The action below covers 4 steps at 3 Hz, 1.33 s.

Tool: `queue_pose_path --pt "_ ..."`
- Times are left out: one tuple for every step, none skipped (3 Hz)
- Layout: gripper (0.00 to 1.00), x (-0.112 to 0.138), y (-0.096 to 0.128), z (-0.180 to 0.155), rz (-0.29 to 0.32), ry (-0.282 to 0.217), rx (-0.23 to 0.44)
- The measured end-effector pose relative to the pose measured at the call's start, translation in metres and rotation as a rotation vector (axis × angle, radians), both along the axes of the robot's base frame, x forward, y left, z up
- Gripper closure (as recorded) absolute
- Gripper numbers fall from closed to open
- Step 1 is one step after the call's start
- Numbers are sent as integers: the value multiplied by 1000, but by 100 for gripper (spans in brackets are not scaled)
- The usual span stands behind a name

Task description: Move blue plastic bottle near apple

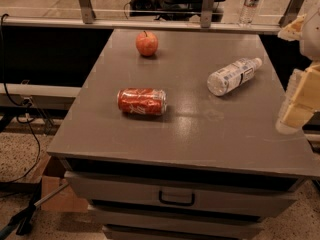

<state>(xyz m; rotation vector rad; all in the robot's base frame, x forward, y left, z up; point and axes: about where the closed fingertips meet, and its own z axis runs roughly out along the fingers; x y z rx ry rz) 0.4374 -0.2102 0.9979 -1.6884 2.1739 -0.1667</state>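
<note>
The blue plastic bottle (233, 76) lies on its side on the right part of the grey cabinet top (200, 129), with its white cap pointing to the far right. The apple (147, 43) stands near the far edge, left of centre, well apart from the bottle. My gripper (298, 101) shows as cream-coloured parts at the right edge of the camera view. It hangs over the cabinet's right side, to the right of the bottle and nearer to the front, and is not touching the bottle.
A red soda can (142, 101) lies on its side in the middle left of the top. A taller slim clear bottle (250, 4) stands beyond the far rail. Drawers (176, 196) face the front. Cables (25, 129) and a cardboard box (55, 189) are on the floor to the left.
</note>
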Motion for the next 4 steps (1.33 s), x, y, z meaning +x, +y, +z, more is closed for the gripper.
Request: queue_pose_path --pt "0 0 0 0 0 0 0" --pt "0 21 -13 5 14 -28 2" --pt "0 59 -34 6 75 -32 -25" --pt "0 95 -41 1 223 15 -93"
